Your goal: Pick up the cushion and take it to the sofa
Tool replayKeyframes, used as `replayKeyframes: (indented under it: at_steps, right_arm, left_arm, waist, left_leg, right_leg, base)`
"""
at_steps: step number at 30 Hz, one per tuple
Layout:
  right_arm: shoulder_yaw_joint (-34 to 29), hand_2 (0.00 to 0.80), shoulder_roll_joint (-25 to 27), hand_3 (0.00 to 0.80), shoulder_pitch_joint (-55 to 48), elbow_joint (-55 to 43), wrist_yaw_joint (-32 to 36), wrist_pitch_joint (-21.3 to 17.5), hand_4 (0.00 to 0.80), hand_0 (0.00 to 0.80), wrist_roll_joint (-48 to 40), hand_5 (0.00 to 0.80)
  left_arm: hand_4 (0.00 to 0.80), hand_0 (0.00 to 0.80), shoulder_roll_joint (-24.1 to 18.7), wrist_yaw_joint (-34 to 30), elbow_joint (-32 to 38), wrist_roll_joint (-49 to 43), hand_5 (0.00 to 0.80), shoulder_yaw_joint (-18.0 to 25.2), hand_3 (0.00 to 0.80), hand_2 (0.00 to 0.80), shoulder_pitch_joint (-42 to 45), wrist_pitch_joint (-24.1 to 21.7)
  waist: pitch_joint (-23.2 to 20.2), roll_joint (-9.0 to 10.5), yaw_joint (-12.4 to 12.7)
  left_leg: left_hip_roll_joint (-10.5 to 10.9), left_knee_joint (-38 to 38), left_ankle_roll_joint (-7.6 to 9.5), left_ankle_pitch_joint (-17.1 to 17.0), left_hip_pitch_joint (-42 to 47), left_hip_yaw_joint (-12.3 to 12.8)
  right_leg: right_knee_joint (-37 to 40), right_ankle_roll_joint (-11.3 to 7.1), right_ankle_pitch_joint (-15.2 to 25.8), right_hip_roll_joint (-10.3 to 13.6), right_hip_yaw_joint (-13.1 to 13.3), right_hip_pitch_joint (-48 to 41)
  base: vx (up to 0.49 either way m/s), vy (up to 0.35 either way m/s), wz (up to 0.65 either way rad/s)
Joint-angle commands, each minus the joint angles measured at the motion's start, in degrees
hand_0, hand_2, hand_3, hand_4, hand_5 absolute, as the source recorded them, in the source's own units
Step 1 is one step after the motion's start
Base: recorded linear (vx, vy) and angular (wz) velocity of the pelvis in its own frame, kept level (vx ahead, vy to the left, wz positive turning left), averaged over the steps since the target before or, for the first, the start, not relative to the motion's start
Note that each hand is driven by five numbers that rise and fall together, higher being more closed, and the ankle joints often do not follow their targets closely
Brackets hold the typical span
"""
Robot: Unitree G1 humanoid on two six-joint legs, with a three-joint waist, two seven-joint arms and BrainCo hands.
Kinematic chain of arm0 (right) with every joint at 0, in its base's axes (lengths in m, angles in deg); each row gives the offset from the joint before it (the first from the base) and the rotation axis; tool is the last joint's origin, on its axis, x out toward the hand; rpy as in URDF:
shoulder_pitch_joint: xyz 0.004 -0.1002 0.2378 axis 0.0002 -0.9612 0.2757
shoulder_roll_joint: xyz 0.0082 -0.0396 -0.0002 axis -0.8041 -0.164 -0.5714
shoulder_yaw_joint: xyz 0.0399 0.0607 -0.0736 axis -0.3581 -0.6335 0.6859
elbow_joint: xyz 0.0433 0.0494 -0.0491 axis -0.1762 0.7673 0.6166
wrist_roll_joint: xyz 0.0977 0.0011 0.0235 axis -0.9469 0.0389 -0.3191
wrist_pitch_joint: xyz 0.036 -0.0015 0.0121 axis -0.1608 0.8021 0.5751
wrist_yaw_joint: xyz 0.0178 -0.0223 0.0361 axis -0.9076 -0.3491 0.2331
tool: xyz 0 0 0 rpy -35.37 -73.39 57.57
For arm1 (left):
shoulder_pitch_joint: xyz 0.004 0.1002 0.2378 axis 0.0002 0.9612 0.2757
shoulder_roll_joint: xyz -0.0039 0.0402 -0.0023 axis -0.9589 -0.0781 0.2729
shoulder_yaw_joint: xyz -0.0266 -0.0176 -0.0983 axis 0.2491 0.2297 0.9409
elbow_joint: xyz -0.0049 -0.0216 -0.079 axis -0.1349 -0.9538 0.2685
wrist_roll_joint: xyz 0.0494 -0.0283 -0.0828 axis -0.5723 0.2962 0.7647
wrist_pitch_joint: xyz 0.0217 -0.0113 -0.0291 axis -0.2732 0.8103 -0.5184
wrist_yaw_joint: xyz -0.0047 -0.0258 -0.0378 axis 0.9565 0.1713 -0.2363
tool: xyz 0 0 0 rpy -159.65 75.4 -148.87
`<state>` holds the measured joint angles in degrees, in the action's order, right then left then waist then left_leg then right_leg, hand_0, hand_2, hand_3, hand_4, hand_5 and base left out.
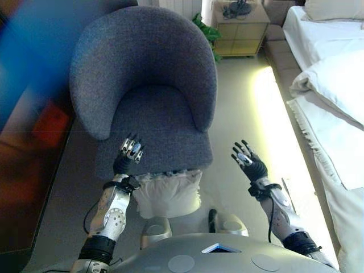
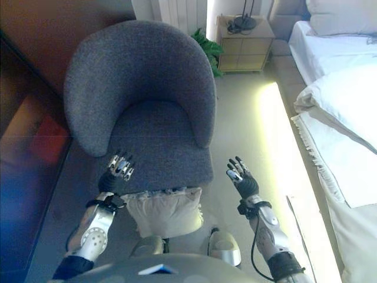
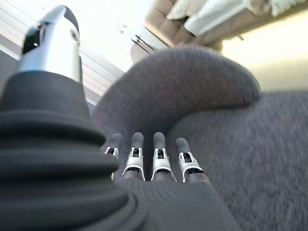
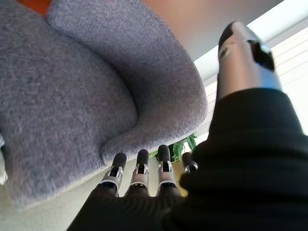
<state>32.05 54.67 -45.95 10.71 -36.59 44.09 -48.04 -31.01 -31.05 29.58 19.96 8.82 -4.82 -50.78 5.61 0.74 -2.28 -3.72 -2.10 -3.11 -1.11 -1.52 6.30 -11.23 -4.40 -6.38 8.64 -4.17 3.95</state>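
Observation:
A white cushion (image 1: 168, 193) lies low against the front edge of the grey armchair (image 1: 148, 85), partly hidden by the seat. My left hand (image 1: 129, 154) hovers over the seat's front left corner, fingers straight, holding nothing. My right hand (image 1: 248, 162) hangs open over the floor to the right of the chair, clear of the cushion. In the wrist views the left hand's fingers (image 3: 159, 161) and the right hand's fingers (image 4: 140, 174) point at the armchair (image 3: 202, 96) with nothing between them.
A bed with white bedding (image 1: 330, 79) runs along the right. A wooden nightstand (image 1: 240, 31) and a green plant (image 1: 206, 31) stand behind the chair. Dark furniture (image 2: 29, 153) lines the left side. A strip of pale floor (image 1: 250, 114) lies between chair and bed.

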Motion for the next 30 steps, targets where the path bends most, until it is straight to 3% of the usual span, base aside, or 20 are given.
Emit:
replayKeyframes:
  at_steps: [1,3,5,9,16,20,25,30]
  right_arm:
    - [-0.9,0.000,-0.7,0.000,0.9,-4.8,2.2,-1.3,0.000,0.000,-1.5,0.000]
    - [-0.4,0.000,-2.0,0.000,1.1,-4.4,4.1,-0.7,0.000,0.000,-3.8,0.000]
    - [0.4,0.000,-2.6,0.000,1.9,-4.3,4.5,-1.0,0.000,0.000,-3.6,0.000]
    - [1.1,0.000,-2.9,0.000,3.7,-4.9,5.5,0.5,0.000,0.000,-8.2,0.000]
    - [1.8,0.000,-5.6,0.000,5.8,-4.5,18.5,8.8,0.000,0.000,-25.8,0.000]
    - [2.5,0.000,-7.5,0.000,7.2,-3.3,24.1,13.1,0.000,0.000,-34.7,0.000]
    - [1.5,0.000,-9.7,0.000,5.9,-2.6,25.5,17.2,0.000,0.000,-39.9,0.000]
    - [1.7,0.000,-9.5,0.000,4.3,-2.7,26.3,16.9,0.000,0.000,-38.1,0.000]
  left_arm:
    - [0.000,0.000,-1.3,-2.4,2.6,-0.1,0.000,1.7,0.000,0.000,-1.5,-2.3]
    - [0.000,0.000,-1.4,-3.6,2.7,1.5,0.000,1.4,0.000,0.000,-1.5,-2.4]
    - [0.000,0.000,-1.2,-4.1,2.6,1.7,0.000,0.5,0.000,0.000,-2.0,-2.6]
    - [0.000,0.000,-1.0,-6.1,3.2,3.8,0.000,-0.9,0.000,0.000,-3.2,-0.6]
    - [0.000,0.000,3.3,-26.2,3.2,26.4,0.000,-3.6,0.000,0.000,-3.2,12.3]
    - [0.000,0.000,5.8,-32.9,1.0,36.1,0.000,-4.3,0.000,0.000,-4.1,17.7]
    - [0.000,0.000,8.1,-34.6,-0.5,39.1,0.000,-3.1,0.000,0.000,-3.1,19.1]
    - [0.000,0.000,9.1,-34.0,-0.6,40.0,0.000,-2.4,0.000,0.000,-2.2,20.2]
  waist:
    - [-0.5,-0.22,0.3]
    - [-0.9,-0.16,0.9]
    - [-1.1,-0.02,1.1]
    - [-1.3,0.35,1.9]
    - [-1.9,0.54,2.5]
    - [-2.7,0.40,2.4]
    - [-3.8,0.19,1.9]
    - [-4.1,0.07,1.7]
  left_leg:
    - [-2.1,-2.3,-0.51,0.5,0.0,0.2]
    - [-2.0,-1.2,-0.23,0.5,0.3,0.9]
    - [-1.7,-0.5,-0.15,0.4,0.2,0.1]
    - [-2.1,1.0,-0.45,-0.6,0.0,-0.3]
    - [-2.5,2.2,-1.00,-1.3,-0.4,0.5]
    - [-2.7,2.9,-1.17,-1.2,0.3,1.3]
    - [-2.5,3.9,-1.08,-1.1,1.1,1.7]
    - [-2.2,5.3,-1.03,-1.6,1.7,1.7]
  right_leg:
    - [2.9,-3.17,4.9,2.5,-3.6,-3.8]
    - [3.7,-3.60,5.1,3.0,-4.9,-4.2]
    - [5.2,-3.56,5.6,2.6,-3.6,-4.5]
    - [7.4,-3.46,6.3,1.8,-3.9,-5.1]
    - [11.3,-3.32,8.2,0.8,-3.7,-5.3]
    - [12.3,-3.46,8.7,0.6,-3.6,-5.4]
    - [13.4,-3.40,9.2,0.3,-3.0,-5.5]
    - [14.4,-3.36,9.8,-0.1,-2.9,-5.5]
  base:
    - [0.037,0.075,-0.39]
    - [0.022,0.019,-0.21]
    - [-0.001,-0.028,-0.15]
    - [-0.023,-0.046,-0.04]
    - [-0.040,-0.036,0.04]
    - [-0.006,-0.015,-0.10]
    - [0.005,0.001,-0.04]
    - [0.001,0.001,-0.01]
